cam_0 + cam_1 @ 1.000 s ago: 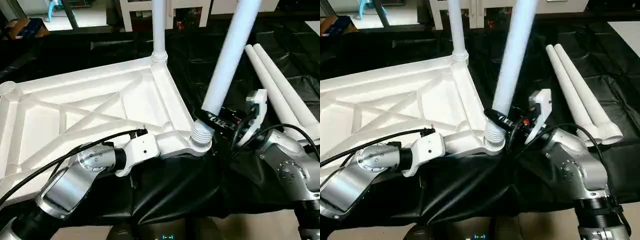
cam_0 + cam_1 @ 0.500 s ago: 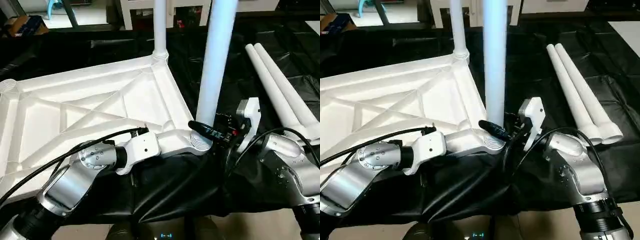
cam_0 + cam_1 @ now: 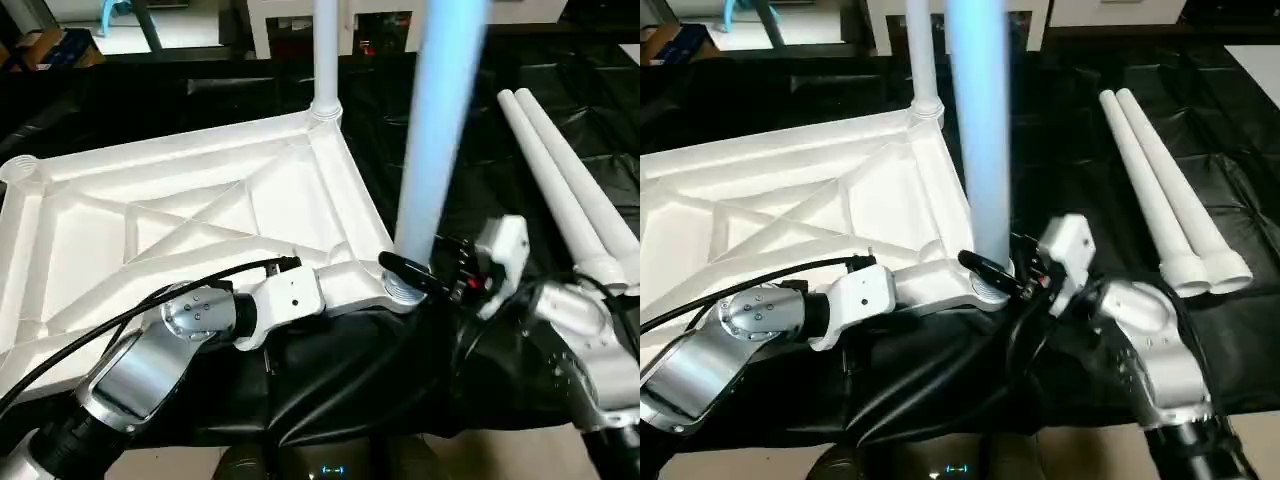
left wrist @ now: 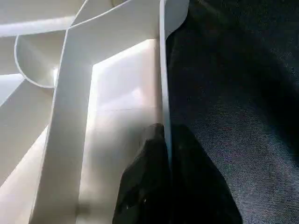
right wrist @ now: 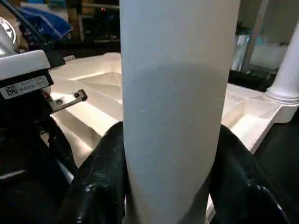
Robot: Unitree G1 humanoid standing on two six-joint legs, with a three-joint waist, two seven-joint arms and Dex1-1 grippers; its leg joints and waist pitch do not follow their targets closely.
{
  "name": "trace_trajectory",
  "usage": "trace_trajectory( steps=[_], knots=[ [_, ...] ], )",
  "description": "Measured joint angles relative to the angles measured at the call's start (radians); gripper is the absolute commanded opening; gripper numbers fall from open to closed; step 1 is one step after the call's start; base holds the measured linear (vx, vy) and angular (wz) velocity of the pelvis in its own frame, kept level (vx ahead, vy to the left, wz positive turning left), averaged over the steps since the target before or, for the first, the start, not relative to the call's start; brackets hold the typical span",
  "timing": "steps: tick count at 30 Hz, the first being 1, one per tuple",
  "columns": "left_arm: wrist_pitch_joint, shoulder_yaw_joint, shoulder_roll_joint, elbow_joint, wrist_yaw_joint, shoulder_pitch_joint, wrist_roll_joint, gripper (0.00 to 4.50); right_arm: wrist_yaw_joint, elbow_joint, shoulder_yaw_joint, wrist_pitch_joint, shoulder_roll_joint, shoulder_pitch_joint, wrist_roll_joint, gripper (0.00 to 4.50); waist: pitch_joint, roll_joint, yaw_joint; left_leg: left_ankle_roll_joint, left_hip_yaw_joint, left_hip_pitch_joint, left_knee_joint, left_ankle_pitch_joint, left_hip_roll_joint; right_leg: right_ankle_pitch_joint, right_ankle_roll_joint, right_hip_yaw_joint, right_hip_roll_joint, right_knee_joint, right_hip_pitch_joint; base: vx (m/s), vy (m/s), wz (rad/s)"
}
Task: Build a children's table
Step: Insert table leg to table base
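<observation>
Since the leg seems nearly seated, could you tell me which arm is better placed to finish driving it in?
The right. Its claw is clamped around the upright leg just above the near corner socket, while the left claw is shut on the tabletop's rim, steadying it.

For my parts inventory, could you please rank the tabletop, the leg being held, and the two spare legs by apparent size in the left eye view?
1. Tabletop.
2. Held leg, though nearness inflates it.
3. Two spare legs, alike to each other.
</observation>
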Motion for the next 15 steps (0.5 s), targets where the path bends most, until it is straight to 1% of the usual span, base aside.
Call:
trace_trajectory(
  steps=[7, 9, 13, 15],
  knots=[
    [-0.002, -0.002, -0.002, 0.001, 0.000, -0.001, 0.001, 0.00, -0.009, 0.005, -0.025, -0.074, 0.031, 0.058, 0.007, 1.86, 0.000, 0.000, 0.001, 0.000, 0.000, 0.000, -0.002, 0.000, 0.000, 0.000, 0.000, 0.000, 0.000, -0.001, 0.000, 0.000, 0.000, 0.00],
    [-0.002, -0.006, -0.004, 0.002, -0.001, -0.004, 0.001, 0.00, -0.009, 0.011, -0.032, -0.116, 0.036, 0.077, 0.008, 1.86, 0.000, 0.000, 0.003, 0.000, 0.000, 0.000, -0.003, 0.000, 0.000, 0.000, 0.000, 0.000, 0.000, -0.002, 0.000, 0.000, 0.000, 0.00],
    [-0.004, -0.010, -0.006, 0.002, -0.001, -0.005, 0.001, 0.00, -0.009, 0.020, -0.040, -0.169, 0.050, 0.100, 0.005, 1.86, 0.000, 0.001, 0.005, 0.000, 0.000, 0.000, -0.006, 0.000, 0.000, 0.000, 0.000, 0.000, 0.000, -0.006, 0.002, 0.000, 0.000, 0.00],
    [-0.004, -0.012, -0.007, 0.002, -0.001, -0.005, 0.001, 0.00, -0.011, 0.031, -0.041, -0.207, 0.058, 0.116, -0.002, 1.86, -0.001, 0.001, 0.005, 0.000, 0.000, 0.001, -0.010, 0.000, 0.000, 0.000, 0.000, -0.001, 0.000, -0.010, 0.005, 0.000, 0.000, 0.00]
  ],
)
